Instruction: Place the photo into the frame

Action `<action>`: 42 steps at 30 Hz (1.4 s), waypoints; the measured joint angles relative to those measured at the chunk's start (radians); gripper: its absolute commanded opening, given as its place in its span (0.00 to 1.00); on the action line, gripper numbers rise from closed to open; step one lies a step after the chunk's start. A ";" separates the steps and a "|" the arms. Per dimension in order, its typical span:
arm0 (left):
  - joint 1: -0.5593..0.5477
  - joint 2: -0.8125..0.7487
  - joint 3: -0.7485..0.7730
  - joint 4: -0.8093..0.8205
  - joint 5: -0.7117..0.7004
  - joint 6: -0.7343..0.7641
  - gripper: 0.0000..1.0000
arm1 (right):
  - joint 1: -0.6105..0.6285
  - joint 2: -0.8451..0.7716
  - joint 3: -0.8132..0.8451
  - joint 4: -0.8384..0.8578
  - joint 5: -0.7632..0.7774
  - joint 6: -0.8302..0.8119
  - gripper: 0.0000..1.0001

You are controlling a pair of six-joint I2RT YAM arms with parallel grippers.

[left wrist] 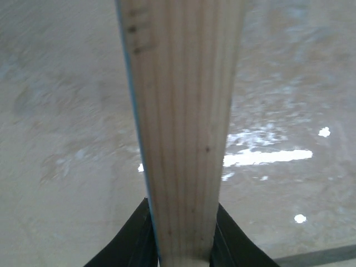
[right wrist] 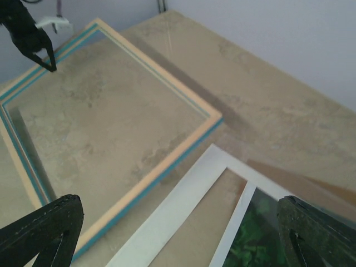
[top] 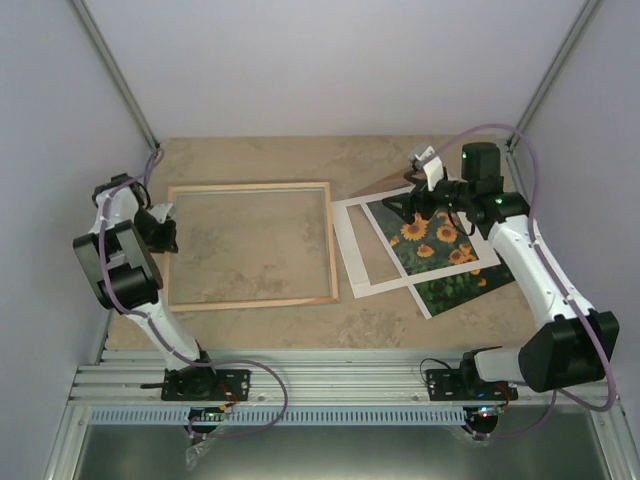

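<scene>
Now, left pincer (top: 163, 228): clenched on left rail of frame (top: 250, 302)
Right pincer (right wrist: 178, 222): released, right of frame
Tip: pinch photo (top: 430, 245) by one edge

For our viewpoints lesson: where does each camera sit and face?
Top external: overhead behind the bases, looking down; frame, photo, both arms show.
Left wrist: on that arm, along the frame's rail; left gripper's fingers clamp it.
Right wrist: on that arm, facing the frame over the mat; right gripper's open fingers below.
Shared: the frame.

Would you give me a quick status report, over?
Left gripper shut on frame. Right gripper open, hovering by photo. White mat lies across photo.
</scene>
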 measured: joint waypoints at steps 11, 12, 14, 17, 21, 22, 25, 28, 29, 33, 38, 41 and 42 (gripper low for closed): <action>0.054 0.144 0.039 0.011 -0.148 -0.108 0.00 | -0.020 0.110 -0.068 -0.005 0.064 -0.019 0.95; 0.052 0.164 0.053 0.011 -0.153 -0.112 0.00 | -0.033 0.119 -0.068 -0.005 0.066 -0.015 0.95; 0.041 0.206 0.086 0.007 -0.165 -0.130 0.00 | -0.064 0.138 -0.068 -0.006 0.068 -0.005 0.94; 0.006 0.210 0.095 0.029 -0.188 -0.170 0.00 | -0.126 0.174 -0.068 -0.013 0.068 0.006 0.91; -0.070 0.218 0.103 0.042 -0.215 -0.230 0.00 | -0.220 0.214 -0.068 -0.029 0.065 0.011 0.88; -0.087 0.222 0.110 0.043 -0.220 -0.242 0.00 | -0.248 0.222 -0.068 -0.034 0.064 0.013 0.87; -0.123 0.225 0.114 0.053 -0.231 -0.272 0.00 | -0.331 0.240 -0.068 -0.048 0.061 0.017 0.86; -0.146 0.231 0.123 0.055 -0.232 -0.292 0.00 | -0.386 0.256 -0.072 -0.059 0.061 0.021 0.86; -0.156 0.234 0.127 0.057 -0.232 -0.296 0.00 | -0.399 0.260 -0.077 -0.060 0.061 0.023 0.86; -0.200 0.239 0.135 0.072 -0.231 -0.317 0.00 | -0.439 0.268 -0.095 -0.066 0.058 0.029 0.86; -0.254 0.240 0.136 0.092 -0.229 -0.337 0.00 | -0.491 0.288 -0.097 -0.071 0.057 0.034 0.85; -0.282 0.240 0.135 0.103 -0.227 -0.350 0.00 | -0.517 0.296 -0.097 -0.072 0.058 0.037 0.85; -0.289 0.239 0.134 0.106 -0.227 -0.354 0.00 | -0.522 0.298 -0.097 -0.071 0.058 0.038 0.85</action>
